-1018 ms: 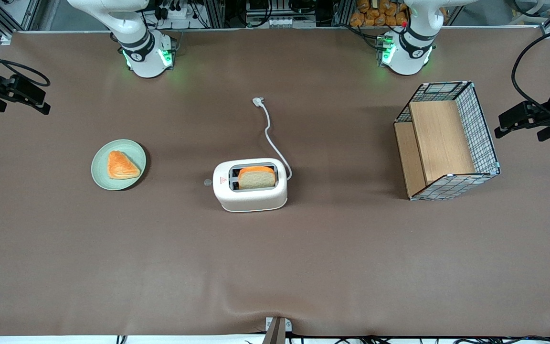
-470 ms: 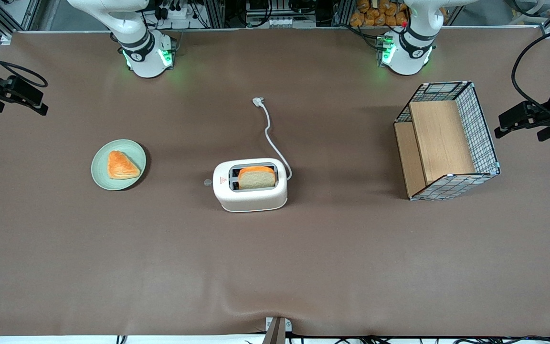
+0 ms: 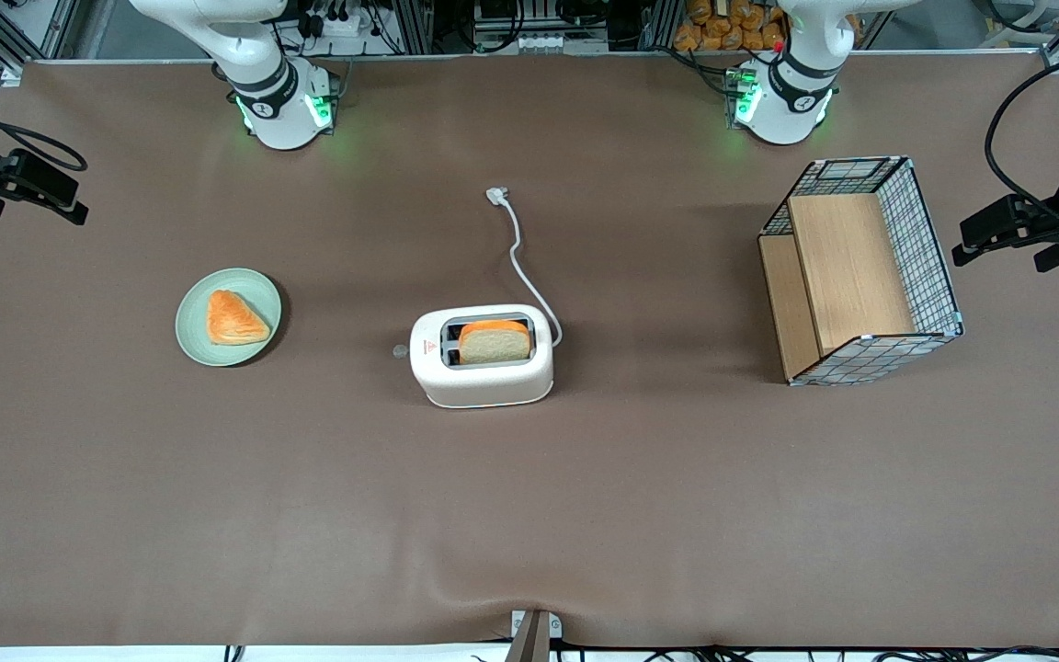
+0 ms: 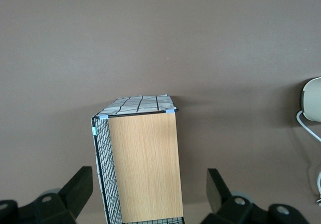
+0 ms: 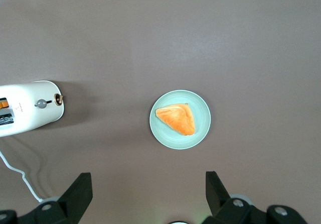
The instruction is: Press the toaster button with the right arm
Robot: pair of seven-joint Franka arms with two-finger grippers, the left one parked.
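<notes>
On a brown table, seen from the front, the toaster [image 3: 482, 355] stands mid-table with bread in one slot and its button [image 3: 399, 350] jutting from the narrow end that faces a plate [image 3: 198, 338], while the gripper [image 3: 22, 184] hangs high at the working arm's edge. From the right wrist, its wide-open, empty fingers [image 5: 80, 191] frame the plate [image 5: 203, 128], with the button [image 5: 59, 100] off to the left; pressing well likely means closing first, then descending squarely. No writing is legible; only a small red mark [image 3: 429, 347] tops the toaster.

We read no text, brand or number anywhere; the toaster [image 3: 482, 356] carries only a tiny red mark [image 3: 422, 348] on top, too small to make out.
</notes>
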